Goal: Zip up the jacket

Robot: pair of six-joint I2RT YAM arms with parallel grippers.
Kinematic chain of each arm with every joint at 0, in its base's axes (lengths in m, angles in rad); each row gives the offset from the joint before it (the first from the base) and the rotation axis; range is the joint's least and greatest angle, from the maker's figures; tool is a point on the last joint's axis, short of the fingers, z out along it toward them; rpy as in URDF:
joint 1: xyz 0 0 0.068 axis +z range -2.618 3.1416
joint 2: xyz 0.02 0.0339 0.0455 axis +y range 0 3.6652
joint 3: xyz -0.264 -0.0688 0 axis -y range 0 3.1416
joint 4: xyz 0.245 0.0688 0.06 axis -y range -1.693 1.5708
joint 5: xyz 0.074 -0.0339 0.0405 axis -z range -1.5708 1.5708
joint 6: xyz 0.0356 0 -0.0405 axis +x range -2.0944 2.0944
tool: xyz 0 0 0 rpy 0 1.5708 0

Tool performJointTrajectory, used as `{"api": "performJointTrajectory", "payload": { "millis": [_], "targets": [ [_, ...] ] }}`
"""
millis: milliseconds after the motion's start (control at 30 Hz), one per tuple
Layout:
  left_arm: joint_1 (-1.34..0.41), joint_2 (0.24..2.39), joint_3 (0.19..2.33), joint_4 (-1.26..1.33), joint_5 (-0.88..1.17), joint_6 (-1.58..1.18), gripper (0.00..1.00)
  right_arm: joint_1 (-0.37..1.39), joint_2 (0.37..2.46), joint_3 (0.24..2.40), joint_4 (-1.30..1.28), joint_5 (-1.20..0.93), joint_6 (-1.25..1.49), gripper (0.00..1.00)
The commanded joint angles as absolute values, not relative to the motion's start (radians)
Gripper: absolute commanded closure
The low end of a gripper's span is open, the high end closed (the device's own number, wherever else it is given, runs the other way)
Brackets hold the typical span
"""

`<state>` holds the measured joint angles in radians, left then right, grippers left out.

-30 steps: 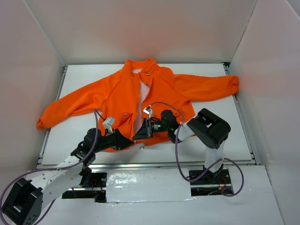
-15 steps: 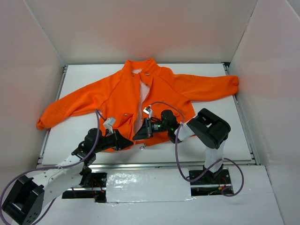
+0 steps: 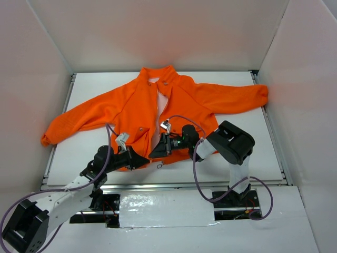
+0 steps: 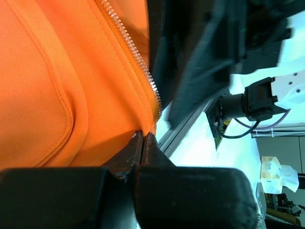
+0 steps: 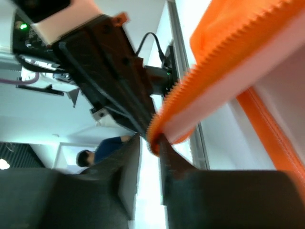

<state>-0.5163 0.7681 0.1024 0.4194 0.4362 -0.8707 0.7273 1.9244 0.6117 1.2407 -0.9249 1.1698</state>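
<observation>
The orange jacket lies spread on the white table, its front open and a pale lining showing down the middle. My left gripper is shut on the bottom hem of the left front panel. In the left wrist view its jaws pinch the orange hem just below the end of the pale zipper teeth. My right gripper is at the bottom corner of the left panel. In the right wrist view its jaws stand nearly closed round the toothed zipper edge, which is lifted.
A small metal ring lies on the table just below the two grippers. A metal rail runs along the table's front edge. White walls close in the table on three sides. The two grippers are almost touching.
The right arm's elbow has shifted slightly left and its gripper has edged toward the left gripper. The left gripper and the jacket have barely moved.
</observation>
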Motion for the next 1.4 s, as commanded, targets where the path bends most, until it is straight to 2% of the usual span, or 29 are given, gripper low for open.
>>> {"api": "performJointTrajectory", "payload": {
  "millis": [0, 67, 167, 233, 267, 333, 467, 567, 633, 700, 833, 1000, 1367],
  "targets": [
    [-0.522, 0.735, 0.101, 0.469, 0.436, -0.879, 1.00, 0.724, 1.971, 0.589, 1.491, -0.969, 1.252, 0.76],
    [-0.522, 0.732, 0.104, 0.459, 0.426, -0.877, 1.00, 0.724, 1.977, 0.592, 1.500, -0.977, 1.261, 0.77],
    [-0.522, 0.729, 0.106, 0.459, 0.417, -0.880, 1.00, 0.721, 1.951, 0.591, 1.467, -0.974, 1.240, 0.64],
    [-0.522, 0.729, 0.112, 0.436, 0.402, -0.885, 1.00, 0.719, 1.901, 0.568, 1.378, -0.939, 1.192, 0.34],
    [-0.522, 0.726, 0.115, 0.419, 0.373, -0.884, 1.00, 0.716, 1.876, 0.563, 1.312, -0.924, 1.160, 0.30],
    [-0.522, 0.723, 0.130, 0.367, 0.344, -0.887, 1.00, 0.709, 1.782, 0.555, 1.042, -0.869, 1.028, 0.27],
    [-0.522, 0.690, 0.167, 0.261, 0.240, -0.891, 1.00, 0.712, 1.605, 0.542, 0.608, -0.581, 0.848, 0.20],
    [-0.522, 0.667, 0.222, 0.109, 0.158, -0.887, 1.00, 0.727, 1.511, 0.584, 0.317, -0.432, 0.787, 0.23],
    [-0.522, 0.666, 0.281, 0.005, 0.095, -0.877, 1.00, 0.796, 1.482, 0.644, 0.051, -0.206, 0.727, 0.25],
    [-0.522, 0.673, 0.336, -0.069, 0.057, -0.862, 1.00, 0.845, 1.491, 0.751, -0.107, -0.010, 0.698, 0.26],
    [-0.522, 0.692, 0.420, -0.207, 0.046, -0.822, 1.00, 0.943, 1.549, 0.900, -0.395, 0.199, 0.678, 0.31],
    [-0.520, 0.695, 0.530, -0.339, 0.032, -0.772, 1.00, 1.006, 1.588, 0.960, -0.495, 0.284, 0.669, 0.39],
    [-0.520, 0.675, 0.698, -0.532, 0.005, -0.698, 1.00, 1.045, 1.658, 1.025, -0.531, 0.299, 0.649, 0.42]
  ]
}}
